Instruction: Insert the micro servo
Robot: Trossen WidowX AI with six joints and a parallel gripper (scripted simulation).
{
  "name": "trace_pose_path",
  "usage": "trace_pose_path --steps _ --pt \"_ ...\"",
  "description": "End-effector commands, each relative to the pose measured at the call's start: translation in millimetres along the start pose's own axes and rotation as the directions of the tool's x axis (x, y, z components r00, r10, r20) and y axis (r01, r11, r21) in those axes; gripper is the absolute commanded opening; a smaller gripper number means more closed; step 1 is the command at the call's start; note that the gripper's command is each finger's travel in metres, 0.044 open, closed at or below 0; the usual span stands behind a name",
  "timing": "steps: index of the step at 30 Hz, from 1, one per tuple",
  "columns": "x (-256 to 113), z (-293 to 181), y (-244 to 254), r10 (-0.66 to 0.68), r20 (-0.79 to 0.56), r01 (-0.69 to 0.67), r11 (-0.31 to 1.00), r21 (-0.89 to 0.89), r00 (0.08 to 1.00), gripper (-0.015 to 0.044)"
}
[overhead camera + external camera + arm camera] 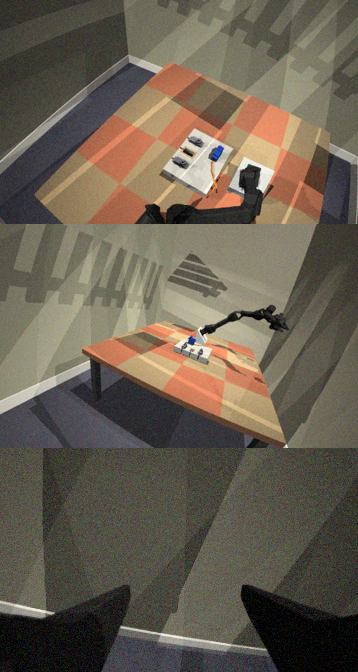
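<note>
The loose blue micro servo [217, 153] [191, 340] rests on the white deck [197, 177] [203, 357], away from the pocket; which way its shaft points is too small to tell. Its orange cable [213, 172] runs off over the deck's edge. The marked pocket [188, 152] [191, 350] is empty, outlined in orange, between two grey servos. My gripper [286, 328] [185, 590] is open with nothing between its fingers. It is raised in the air, far from the servo and the deck, and faces the wall and floor.
Two grey servos [196, 141] [180, 162] [184, 345] [200, 352] sit in the deck on either side of the pocket. The white base plate [267, 174] [200, 338] under the arm stands close beside the deck. The checkered table [120, 158] [196, 388] carries both.
</note>
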State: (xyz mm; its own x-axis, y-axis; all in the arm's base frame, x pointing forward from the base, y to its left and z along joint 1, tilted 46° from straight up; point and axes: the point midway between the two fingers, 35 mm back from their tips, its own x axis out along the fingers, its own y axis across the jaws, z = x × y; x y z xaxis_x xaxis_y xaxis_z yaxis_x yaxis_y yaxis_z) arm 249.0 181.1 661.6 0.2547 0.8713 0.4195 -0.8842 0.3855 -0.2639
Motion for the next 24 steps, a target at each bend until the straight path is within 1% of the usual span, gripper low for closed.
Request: trace_pose_path --steps 1,2,6,10,14,18,21,24 --pt "0 -2 -2 -0.004 -0.004 0.004 1.000 -0.002 1.000 0.0426" --pt "-1 -4 -4 -0.010 -0.010 0.010 1.000 -0.004 1.000 0.0440" --pt "-5 -24 -21 -0.055 -0.056 0.054 0.998 -0.015 0.997 0.0440" --pt "-17 -63 -52 -0.134 -0.144 0.126 0.990 -0.062 0.980 0.0440" --pt "-37 -102 -81 -0.215 -0.238 0.198 0.976 -0.094 0.947 0.0440" --pt "-43 -112 -88 -0.232 -0.261 0.213 0.972 -0.098 0.937 0.0440" --pt "-57 -134 -103 -0.271 -0.314 0.242 0.962 -0.131 0.910 0.0440" --pt "-80 -166 -122 -0.318 -0.389 0.273 0.947 -0.169 0.865 0.0440"
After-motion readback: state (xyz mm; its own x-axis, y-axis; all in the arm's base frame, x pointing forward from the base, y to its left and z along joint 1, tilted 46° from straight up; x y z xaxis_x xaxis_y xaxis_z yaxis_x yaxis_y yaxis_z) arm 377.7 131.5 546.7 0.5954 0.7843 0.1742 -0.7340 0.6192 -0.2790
